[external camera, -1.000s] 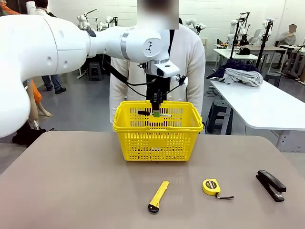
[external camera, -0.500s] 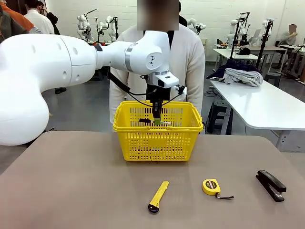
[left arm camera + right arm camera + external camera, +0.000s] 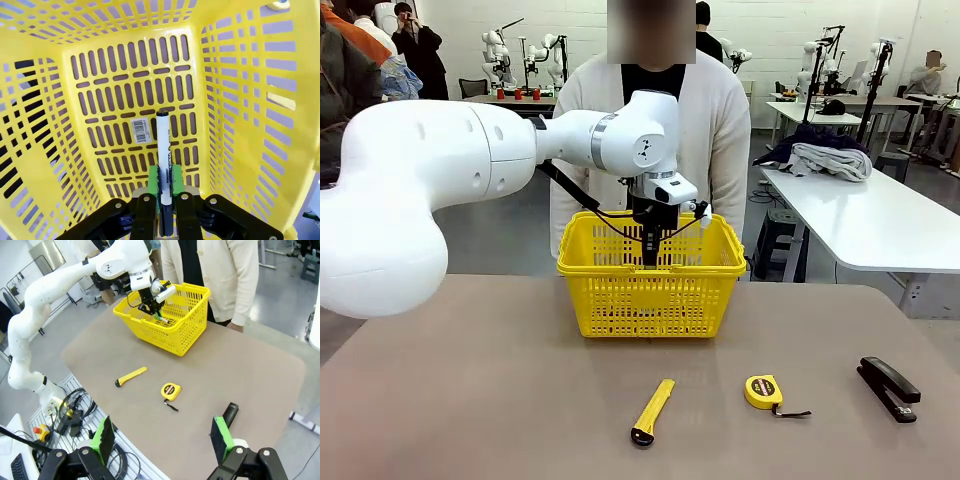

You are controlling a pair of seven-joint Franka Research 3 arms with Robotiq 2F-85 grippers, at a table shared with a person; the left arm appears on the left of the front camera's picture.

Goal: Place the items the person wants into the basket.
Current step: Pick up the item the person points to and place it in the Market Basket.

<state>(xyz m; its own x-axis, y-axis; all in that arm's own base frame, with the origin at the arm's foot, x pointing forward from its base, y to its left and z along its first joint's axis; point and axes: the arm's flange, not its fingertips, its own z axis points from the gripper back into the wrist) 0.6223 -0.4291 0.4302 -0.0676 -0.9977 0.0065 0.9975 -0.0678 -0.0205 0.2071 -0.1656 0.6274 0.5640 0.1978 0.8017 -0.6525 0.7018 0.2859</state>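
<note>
While hanging inside the basket, left gripper clamped on marker between its pads, right gripper spread wide, empty.

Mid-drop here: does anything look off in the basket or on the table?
Nothing stands out. The left gripper is shut on the white and black marker, low inside the upright basket. The utility knife, tape measure and stapler lie apart on the table, intact.

The utility knife, tape measure and stapler lie left to right before the basket.
</note>
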